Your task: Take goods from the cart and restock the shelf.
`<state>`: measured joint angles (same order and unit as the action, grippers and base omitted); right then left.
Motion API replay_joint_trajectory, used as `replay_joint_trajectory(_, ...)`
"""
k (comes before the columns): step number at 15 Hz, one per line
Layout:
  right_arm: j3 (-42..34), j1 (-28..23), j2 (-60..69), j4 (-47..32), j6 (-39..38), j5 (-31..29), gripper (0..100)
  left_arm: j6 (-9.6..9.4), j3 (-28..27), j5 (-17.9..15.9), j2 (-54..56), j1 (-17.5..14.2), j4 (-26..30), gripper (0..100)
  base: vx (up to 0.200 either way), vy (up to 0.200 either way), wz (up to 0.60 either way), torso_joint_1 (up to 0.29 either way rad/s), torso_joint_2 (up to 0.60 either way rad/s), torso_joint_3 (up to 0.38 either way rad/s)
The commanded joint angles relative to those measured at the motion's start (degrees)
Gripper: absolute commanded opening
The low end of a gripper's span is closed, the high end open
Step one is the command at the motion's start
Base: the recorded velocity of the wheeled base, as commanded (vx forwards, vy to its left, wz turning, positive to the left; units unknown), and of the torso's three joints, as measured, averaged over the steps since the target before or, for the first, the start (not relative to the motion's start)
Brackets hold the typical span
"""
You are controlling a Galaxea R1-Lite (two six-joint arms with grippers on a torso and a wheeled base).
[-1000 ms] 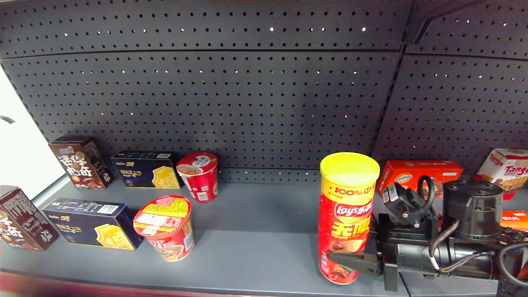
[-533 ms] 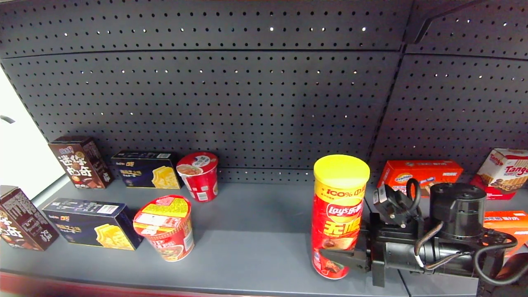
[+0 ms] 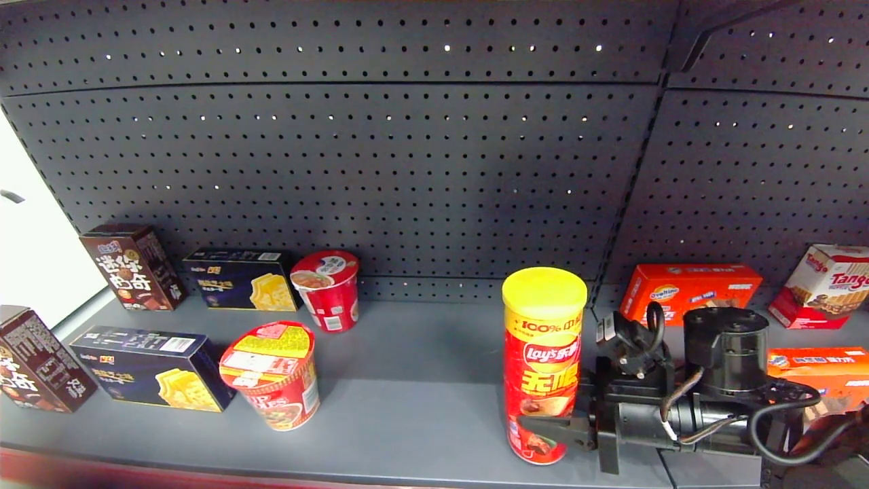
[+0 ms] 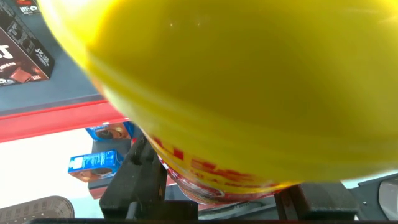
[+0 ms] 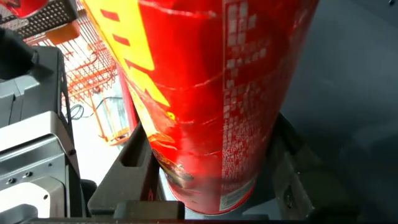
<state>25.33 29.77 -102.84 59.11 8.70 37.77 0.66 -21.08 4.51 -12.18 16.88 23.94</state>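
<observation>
Right end effector [image 3: 543, 426] comes in from the lower right of the head view and is clamped on the can [image 3: 543, 360]. 1 finger [image 3: 553, 428] crosses the front of the can low on its body; the other is hidden behind it. In the right wrist view the same end effector [image 5: 211, 183] has its jaws on both sides of the red body, snug against it.

The can is upright, yellow lid up, right of center in the frame, over the front part of the shelf [image 3: 421, 401]. Its base is about at deck level; can't tell if it's resting there. It is well apart from the goods on the left and near the orange box [image 3: 689, 288] behind it to the right.

Left end effector [image 4: 221, 198]: the left wrist view has a 2nd can [image 4: 249, 81], with a yellow lid close to the camera and a red body running down between dark fingers [image 4: 134, 180]. The jaws are closed against it, gripping.

Other stock on the shelf:
- Left edge: 2 brown boxes [image 3: 132, 266] [image 3: 37, 360].
- Just right of those: 2 dark blue boxes [image 3: 243, 278] [image 3: 156, 370].
- Next right: 2 red noodle cups, 1 at the back [image 3: 328, 280] and 1 at the front [image 3: 271, 373], which tilts.
- Far right: a red-and-white wafer box [image 3: 825, 285] and a 2nd orange box [image 3: 815, 367] partly behind the arm.

Pegboard [image 3: 407, 170] fills the upper frame. An orange wire basket [image 5: 93, 68] sits in the upper left of the right wrist view.
</observation>
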Motion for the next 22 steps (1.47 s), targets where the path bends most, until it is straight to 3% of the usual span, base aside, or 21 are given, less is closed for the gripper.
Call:
replay_joint_trajectory(1, 0.24, 0.11, -2.19, 1.27, -0.09, 0.03, 0, 0.04, 0.07, -0.03, -0.04, -0.01, 0.05, 0, 0.000, 0.000, 0.00, 0.000, 0.00, 0.000)
replay_joint_trajectory(10, 1.39, 0.38, -4.04, 2.32, 0.00, 0.20, 0, 0.04, -0.02, -0.03, -0.04, -0.01, 0.14, 0, 0.000, 0.000, 0.00, 0.000, 0.00, 0.000)
replay_joint_trajectory(11, 1.21, 0.64, -4.12, 2.32, 0.08, 0.20, 100, 0.04, 0.07, -0.03, -0.04, -0.01, 0.14, 0, 0.000, 0.000, 0.00, 0.000, 0.00, 0.000)
replay_joint_trajectory(22, -1.25, 0.20, -1.66, 2.32, 0.35, 0.03, 100, 0.04, 0.16, -0.03, 0.84, -0.01, 0.14, 0, 0.000, 0.000, 0.00, 0.000, 0.00, 0.000)
